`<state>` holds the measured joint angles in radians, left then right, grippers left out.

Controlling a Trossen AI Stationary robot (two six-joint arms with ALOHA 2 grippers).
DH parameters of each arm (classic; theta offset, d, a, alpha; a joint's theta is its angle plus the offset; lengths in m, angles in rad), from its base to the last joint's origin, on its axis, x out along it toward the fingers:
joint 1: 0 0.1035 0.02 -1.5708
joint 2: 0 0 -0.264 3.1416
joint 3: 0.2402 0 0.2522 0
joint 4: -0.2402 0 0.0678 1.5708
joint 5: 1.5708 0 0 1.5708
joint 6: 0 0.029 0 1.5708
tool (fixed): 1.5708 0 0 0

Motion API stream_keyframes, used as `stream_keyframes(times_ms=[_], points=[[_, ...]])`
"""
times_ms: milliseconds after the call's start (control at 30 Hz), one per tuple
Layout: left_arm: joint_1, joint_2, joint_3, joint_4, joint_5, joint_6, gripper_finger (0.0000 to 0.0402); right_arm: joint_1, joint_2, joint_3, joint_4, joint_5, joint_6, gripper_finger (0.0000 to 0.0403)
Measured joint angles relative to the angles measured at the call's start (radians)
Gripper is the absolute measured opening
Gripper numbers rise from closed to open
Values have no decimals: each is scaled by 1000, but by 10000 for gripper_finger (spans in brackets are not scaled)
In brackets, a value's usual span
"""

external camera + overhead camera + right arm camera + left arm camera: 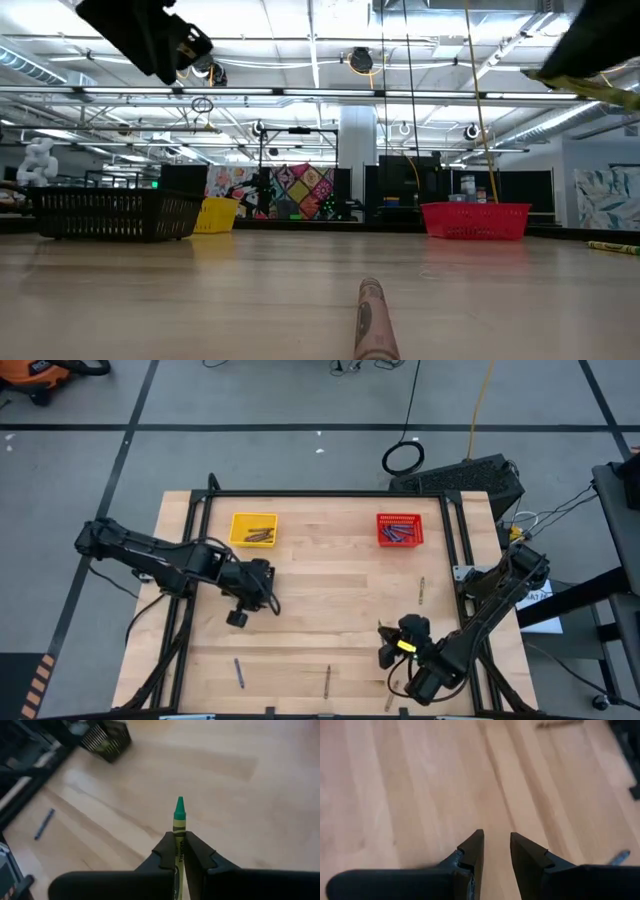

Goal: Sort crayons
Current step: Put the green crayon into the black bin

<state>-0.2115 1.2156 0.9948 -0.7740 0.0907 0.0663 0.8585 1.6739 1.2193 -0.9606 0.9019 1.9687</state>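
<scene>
**Right pincer grips a green crayon above the counter's near right area**

The right pincer [179, 851] is clenched on a green crayon [179, 820], whose pointed tip juts out past the dark fingers. In the high view this pincer [392, 648] hangs over the near right part of the wooden counter [330, 600], with a yellow-green glint at its fingers.

The left pincer [496, 851] is released, its two fingers standing apart with bare wood between them and nothing held. From above, the left pincer [240, 616] sits over the left-middle of the counter, below the yellow basket [253, 528].

The yellow basket holds several brown crayons [261, 534]. The red basket [400, 529], at the far right, holds blue-grey crayons [397, 533]. A black mesh basket [112, 213] shows at the left in the low view.

Loose crayons lie on the counter: a blue-grey one [238, 673] near the front left, a brown one [326, 681] near the front middle, and a yellow-green one [421, 591] right of centre, between the red basket and the right pincer. In the low view a brown crayon [371, 320] lies close to the camera, pointing away.
</scene>
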Motion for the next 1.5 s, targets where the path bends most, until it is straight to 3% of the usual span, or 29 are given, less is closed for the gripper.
stream_keyframes(times_ms=[400,600,900,1100,1500], points=[[-8,13,-229,697,81,-16,93,-40,-2,0,81,301,-205,0],[-8,69,-260,850,83,-81,93,-92,-2,0,226,330,-404,0],[-12,199,-260,1095,171,-87,93,-172,-2,1,614,331,-890,0],[-12,260,-260,1201,173,-114,93,-198,-2,1,860,292,-1214,0],[-11,288,-260,1315,139,-114,93,-225,-2,1,1048,193,-1406,0]])
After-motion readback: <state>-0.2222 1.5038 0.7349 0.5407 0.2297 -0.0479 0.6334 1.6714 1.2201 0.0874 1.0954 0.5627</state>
